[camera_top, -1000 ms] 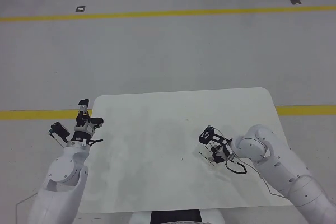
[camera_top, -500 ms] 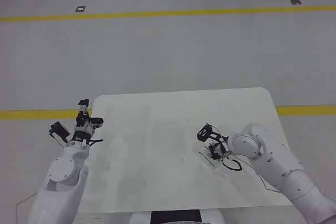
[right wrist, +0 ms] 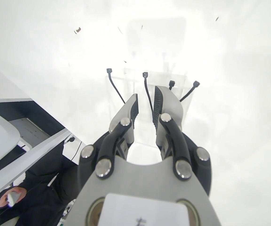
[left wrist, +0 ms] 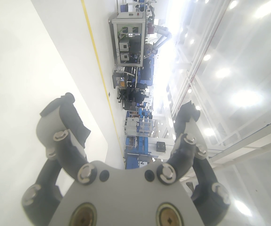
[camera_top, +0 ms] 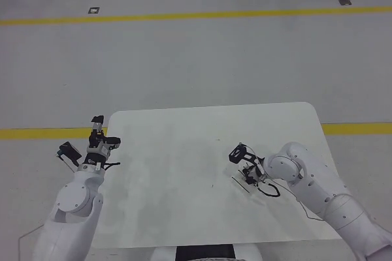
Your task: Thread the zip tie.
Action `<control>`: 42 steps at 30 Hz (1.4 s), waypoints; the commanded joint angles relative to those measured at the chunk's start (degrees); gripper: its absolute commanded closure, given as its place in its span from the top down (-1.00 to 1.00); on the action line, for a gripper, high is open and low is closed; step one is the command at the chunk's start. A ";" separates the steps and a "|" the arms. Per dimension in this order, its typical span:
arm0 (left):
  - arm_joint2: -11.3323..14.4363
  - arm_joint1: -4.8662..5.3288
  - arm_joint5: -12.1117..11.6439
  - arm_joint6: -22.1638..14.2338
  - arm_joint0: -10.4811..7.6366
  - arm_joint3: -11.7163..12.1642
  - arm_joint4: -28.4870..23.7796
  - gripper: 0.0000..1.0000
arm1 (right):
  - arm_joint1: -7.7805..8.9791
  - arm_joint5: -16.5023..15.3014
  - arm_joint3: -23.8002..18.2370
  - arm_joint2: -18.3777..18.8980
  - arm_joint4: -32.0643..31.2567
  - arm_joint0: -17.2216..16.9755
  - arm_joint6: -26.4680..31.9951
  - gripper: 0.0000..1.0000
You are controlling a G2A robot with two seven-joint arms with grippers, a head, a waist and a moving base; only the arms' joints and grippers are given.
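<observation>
White, rounded arms (camera_top: 313, 189) carry grey metal tools (right wrist: 146, 94) with black linkages (right wrist: 174, 131), ribbed black pads (right wrist: 157, 102) and silver screws (right wrist: 165, 118).

Top view looks down on the tabletop (camera_top: 183, 143) from high overhead. Left wrist view faces outward along its edge into the hall (left wrist: 135, 83); right wrist view looks past the right gripper (right wrist: 146, 92) closely onto it.
</observation>
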 commanded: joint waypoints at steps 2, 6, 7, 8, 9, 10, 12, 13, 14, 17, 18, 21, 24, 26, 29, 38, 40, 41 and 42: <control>0.00 0.00 0.00 0.00 0.00 0.00 0.00 1.00 | -0.14 0.09 0.38 -0.38 -0.06 0.32 0.08 -0.74; 0.00 0.00 0.00 0.00 0.00 0.00 0.00 1.00 | -0.39 0.36 0.92 -1.08 -0.11 0.77 0.31 -0.78; 0.00 0.00 0.00 0.00 0.00 0.00 0.00 1.00 | -0.44 0.40 1.03 -1.21 -0.14 0.85 0.31 -0.80; 0.00 0.00 0.00 0.00 0.00 0.00 0.00 1.00 | -0.49 0.47 1.17 -1.36 -0.19 0.94 0.30 -0.82; 0.00 0.00 0.00 0.00 0.00 0.00 0.00 1.00 | -0.53 0.54 1.25 -1.44 -0.22 1.01 0.30 -0.82; 0.00 0.00 0.00 0.00 0.00 0.00 0.00 1.00 | -0.57 0.60 1.32 -1.52 -0.24 1.07 0.29 -0.82; 0.00 0.00 0.00 0.00 0.00 0.00 0.00 1.00 | -0.63 0.72 1.51 -1.66 -0.24 1.12 0.21 -0.88; 0.00 0.00 0.00 0.00 0.00 0.00 0.00 1.00 | -0.65 0.75 1.60 -1.71 -0.24 1.14 0.16 -0.90; 0.00 0.00 0.00 0.00 0.00 0.00 0.00 1.00 | -0.67 0.78 1.67 -1.74 -0.22 1.14 0.11 -1.00; 0.00 0.00 0.00 0.00 0.00 0.00 0.00 1.00 | -0.69 0.86 1.88 -1.76 -0.18 1.06 -0.03 -1.00; 0.00 0.00 0.00 0.00 0.00 0.00 0.00 1.00 | -0.69 0.90 1.92 -1.74 -0.15 1.01 -0.06 -1.00; 0.00 0.00 0.00 0.00 0.00 0.00 0.00 1.00 | -0.61 0.91 1.80 -1.50 -0.03 0.84 -0.05 -1.00; 0.00 0.00 0.00 0.00 0.00 0.00 0.00 1.00 | -0.31 1.00 0.69 -0.56 0.25 0.34 0.05 -1.00; 0.00 0.00 0.00 0.00 0.00 0.00 0.00 1.00 | 0.09 0.85 -0.82 0.74 0.82 -0.39 -0.10 -1.00; 0.00 0.00 0.00 0.00 0.00 0.00 0.00 1.00 | 0.92 0.45 -3.38 3.33 1.73 -1.98 -0.09 -1.00; 0.00 0.00 0.00 0.00 0.00 0.00 0.00 1.00 | 3.69 -2.47 -12.15 13.08 5.45 -8.80 -1.18 -1.00; 0.00 0.00 0.00 0.00 0.00 0.00 0.00 1.00 | 4.34 -2.50 -14.43 15.35 7.35 -10.53 -1.61 -1.00; 0.00 0.00 0.00 0.00 0.00 0.00 0.00 1.00 | 4.62 -2.50 -15.19 16.08 8.03 -11.19 -1.69 -1.00; 0.00 0.00 0.00 0.00 0.00 0.00 0.00 1.00 | 4.96 -2.50 -16.26 16.83 9.25 -11.92 -1.94 -1.00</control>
